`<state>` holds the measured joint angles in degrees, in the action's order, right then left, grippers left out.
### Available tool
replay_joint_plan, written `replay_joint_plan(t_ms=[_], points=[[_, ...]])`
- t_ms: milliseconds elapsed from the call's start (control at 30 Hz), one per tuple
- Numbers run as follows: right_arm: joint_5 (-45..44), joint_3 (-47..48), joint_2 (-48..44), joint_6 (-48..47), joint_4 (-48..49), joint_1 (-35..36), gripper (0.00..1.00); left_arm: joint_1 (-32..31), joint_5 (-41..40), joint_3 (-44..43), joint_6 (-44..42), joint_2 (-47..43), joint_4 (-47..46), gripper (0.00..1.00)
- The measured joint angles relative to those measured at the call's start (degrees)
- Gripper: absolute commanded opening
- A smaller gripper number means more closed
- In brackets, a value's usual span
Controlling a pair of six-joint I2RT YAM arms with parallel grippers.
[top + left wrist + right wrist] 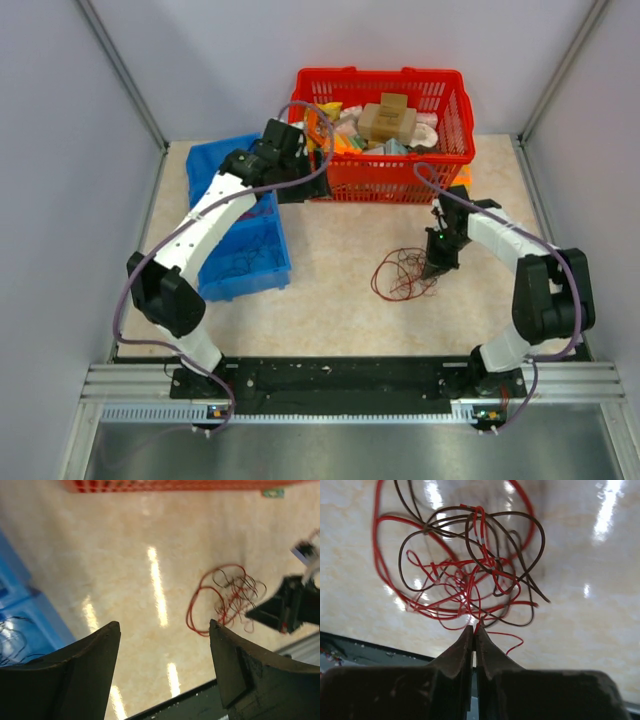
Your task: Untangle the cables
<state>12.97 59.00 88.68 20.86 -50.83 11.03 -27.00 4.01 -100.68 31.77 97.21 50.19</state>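
Pale beige stone-pattern tabletop (340, 320): smooth, glossy, w/ bright light streaks. Thin red and dark-brown cables (465, 580): smooth, shiny, plastic-looking sheath. Right arm's dark fingers (452, 662): matt, scuffed. Red lattice basket (385, 180) and blue tub (250, 285): hard moulded plastic. Ribbed silver rail (130, 385) at near edge: dull metal.

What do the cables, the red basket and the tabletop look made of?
The cables: thin wire in glossy red and dark-brown plastic insulation, probably, holding springy loops; red basket: moulded plastic, lattice walls; tabletop: glossy beige stone-look laminate perhaps, mirroring lights.
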Motion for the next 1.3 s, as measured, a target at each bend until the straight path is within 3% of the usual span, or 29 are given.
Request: replay_joint_plan(t_ms=[233, 333, 467, 633, 833, 1067, 1133, 1167, 1300], points=[[17.57, 1.60, -0.87, 1.95, 8.11, 3.41, 0.00, -9.40, 10.60, 7.93, -3.85, -0.98, -8.85, 0.80], [24.48, 2.73, -4.66, 6.19, 11.61, 4.26, 0.00, -12.72, 15.47, 12.55, -3.34, -1.75, -13.27, 0.68], [32.26, 4.85, -8.31, 14.78, 16.94, 4.17, 0.00, -16.52, 18.25, 14.21, -3.43, -2.12, -17.55, 0.63], [36.44, 5.18, -8.35, 25.77, 20.24, 3.78, 0.00, -18.25, 19.19, 15.89, -3.39, -4.46, -23.65, 0.68], [38.36, 3.82, -8.94, 38.29, 25.57, 3.15, 0.00, -19.30, 18.40, 18.84, -2.47, -6.43, -28.13, 0.56], [38.51, 0.22, -12.55, 46.07, 29.09, 2.40, 0.00, -19.50, 17.51, 18.84, -1.68, -5.70, -28.79, 0.11], [38.45, 0.11, -13.44, 46.80, 29.24, 2.03, 0.00, -19.52, 17.05, 18.82, -1.86, -5.51, -28.74, 0.03], [38.18, 0.11, -13.84, 46.86, 29.44, 1.88, 0.01, -19.52, 17.09, 18.73, -2.16, -5.42, -28.74, 0.00], [37.86, 0.20, -14.40, 45.88, 30.16, 1.27, 0.34, -19.74, 15.93, 17.35, -4.50, -5.42, -27.58, 0.00]])
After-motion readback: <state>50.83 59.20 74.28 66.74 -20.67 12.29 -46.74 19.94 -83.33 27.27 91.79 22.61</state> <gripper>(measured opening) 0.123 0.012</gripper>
